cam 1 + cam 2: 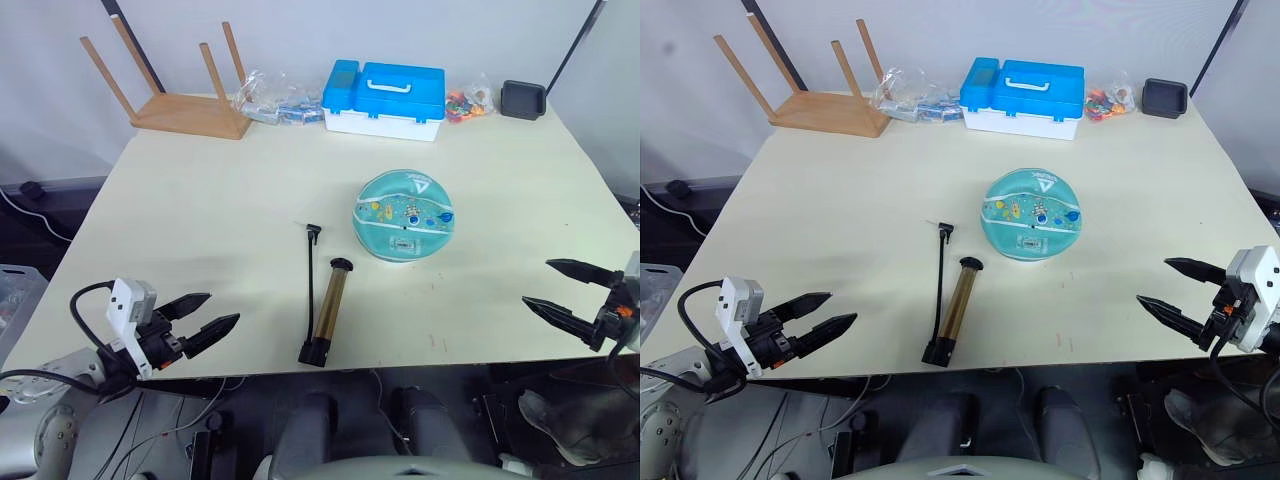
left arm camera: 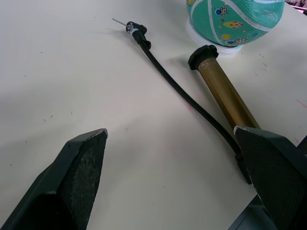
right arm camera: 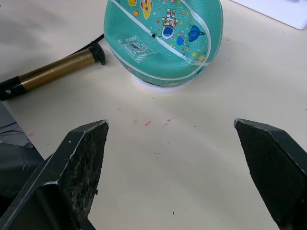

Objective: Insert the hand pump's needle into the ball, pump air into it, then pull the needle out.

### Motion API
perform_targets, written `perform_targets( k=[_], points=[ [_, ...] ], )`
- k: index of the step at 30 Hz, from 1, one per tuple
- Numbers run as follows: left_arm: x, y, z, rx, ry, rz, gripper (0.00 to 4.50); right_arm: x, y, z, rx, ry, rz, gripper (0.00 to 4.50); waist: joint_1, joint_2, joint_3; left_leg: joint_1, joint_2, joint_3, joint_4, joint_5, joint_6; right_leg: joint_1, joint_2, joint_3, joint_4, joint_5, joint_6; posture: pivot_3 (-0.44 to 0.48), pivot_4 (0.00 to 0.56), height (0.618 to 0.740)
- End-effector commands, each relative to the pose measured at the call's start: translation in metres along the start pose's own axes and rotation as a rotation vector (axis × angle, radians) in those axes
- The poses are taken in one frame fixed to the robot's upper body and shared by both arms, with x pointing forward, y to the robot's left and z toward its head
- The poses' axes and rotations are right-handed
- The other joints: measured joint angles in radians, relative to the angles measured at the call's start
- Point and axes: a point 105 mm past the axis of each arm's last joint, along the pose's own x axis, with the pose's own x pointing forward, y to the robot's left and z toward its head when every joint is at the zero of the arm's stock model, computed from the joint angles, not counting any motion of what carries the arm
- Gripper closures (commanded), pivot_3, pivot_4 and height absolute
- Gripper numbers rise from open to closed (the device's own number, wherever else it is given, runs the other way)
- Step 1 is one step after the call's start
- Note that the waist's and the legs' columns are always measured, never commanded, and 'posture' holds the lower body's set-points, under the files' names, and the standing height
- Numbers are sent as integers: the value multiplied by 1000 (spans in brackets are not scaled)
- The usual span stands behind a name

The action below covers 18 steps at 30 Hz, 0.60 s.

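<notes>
1. Ball [image 1: 403, 216] sat on a white ring [image 3: 160, 84] mid-worktop [image 1: 200, 210], a bit right of centre, logo patch facing up.
2. Pump [image 1: 328, 310] lay flat just left of the ball, not touching it; one black end cap pointed towards the ball, the other sat at the near edge.
3. Hose [image 1: 308, 285] ran alongside the pump on its left, ending in the needle [image 2: 120, 22], which rested on the worktop, apart from the ball.
4. Left claw [image 1: 200, 320] hung at the near left edge, fingers spread wide, holding nothing; well short of the pump.
5. Right claw [image 1: 560, 290] hung at the near right edge, also wide open & empty, well apart from the ball.
6. At the back: upturned wooden stool [image 1: 180, 90] far left, blue-and-white case [image 1: 385, 98] centre, clear bags [image 1: 272, 100] between them, small bag of coloured bits [image 1: 468, 101] & black tray [image 1: 523, 99] far right.
</notes>
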Motion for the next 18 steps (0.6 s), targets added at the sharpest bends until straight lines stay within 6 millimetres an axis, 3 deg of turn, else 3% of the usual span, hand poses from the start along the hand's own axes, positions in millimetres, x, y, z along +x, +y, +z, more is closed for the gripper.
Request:
perform_targets(
  k=[1, 6, 12, 18],
  points=[
    [-1, 0, 10, 37, -28, 0, 0, 3, 3, 8, -33, -35, 19, 117, 0, 0, 0, 0, 0, 0, 0, 0, 0, 0, 0, 0, 0, 0, 0, 0, 150, 740],
    [6, -3, 23, 90, -1, -19, 0, 15, 17, 29, -122, -128, 83, 117, 0, 0, 0, 0, 0, 0, 0, 0, 0, 0, 0, 0, 0, 0, 0, 0, 150, 740],
    [18, -12, 40, 140, 78, -59, 0, 16, 31, 51, -137, -140, 216, 117, 1, 0, 0, 0, 0, 0, 0, 0, 0, 0, 0, 0, 0, 3, 4, 0, 150, 740],
    [43, -2, 58, 64, 192, 109, 0, 11, 32, 66, -142, -139, 280, 117, 5, 0, 0, 0, 0, -2, 0, 0, 0, 1, 0, -1, 0, 3, 4, 0, 150, 740]
  ],
)
